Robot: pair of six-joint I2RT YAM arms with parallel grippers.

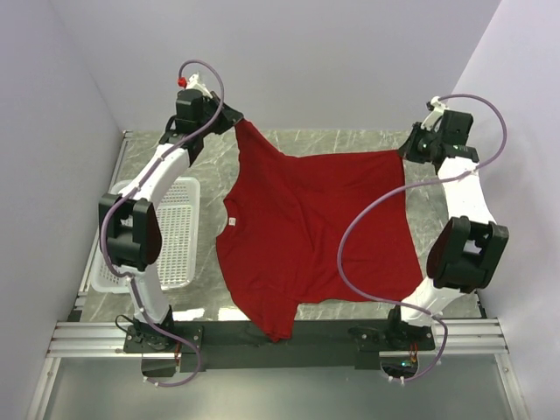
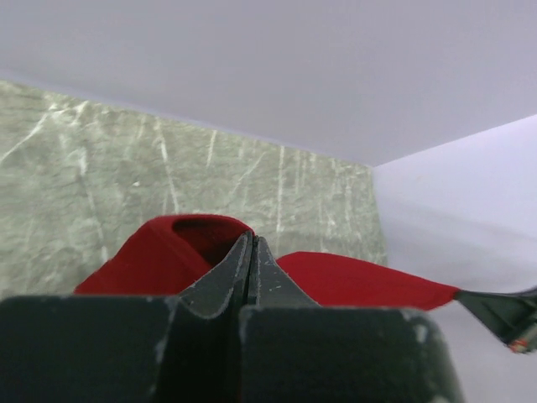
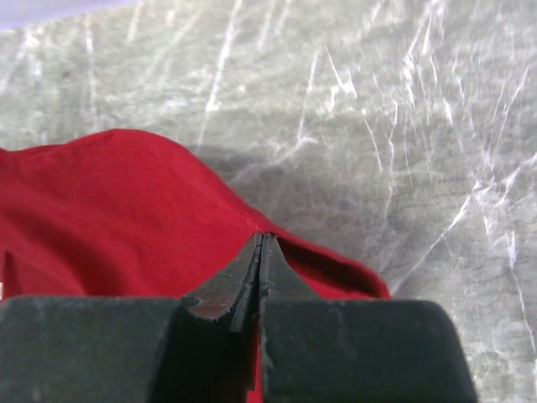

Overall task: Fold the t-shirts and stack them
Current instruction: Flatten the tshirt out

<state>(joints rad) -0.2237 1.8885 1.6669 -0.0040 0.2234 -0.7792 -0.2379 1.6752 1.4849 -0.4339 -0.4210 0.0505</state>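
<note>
My left jaws are closed on the far-left corner of the t-shirt (image 1: 306, 227), up at the back of the tabletop (image 1: 350, 140). In my left wrist view the two fingers meet with no gap, and red cloth bunches up around their tips. My right jaws are closed too, pinching the shirt's far-right corner. In the right wrist view a hemmed edge of the cloth runs straight into the closed tips.

Between the two grips the shirt's far edge runs across the back of the tabletop, higher at my left side than at my right. From the left wrist camera that edge is a thin red band leading to my other jaws at the right border.

The rest of the shirt lies spread over the middle of the tabletop, creased and uneven. Its white neck tag (image 1: 232, 223) sits at the left edge, facing the basket (image 1: 179, 219). A near corner of the cloth droops over the dark rail (image 1: 341, 332) between my bases.

The basket stands on the left of the tabletop, partly under my left arm (image 1: 162, 175), just beside the shirt. I cannot tell whether they touch.
</note>
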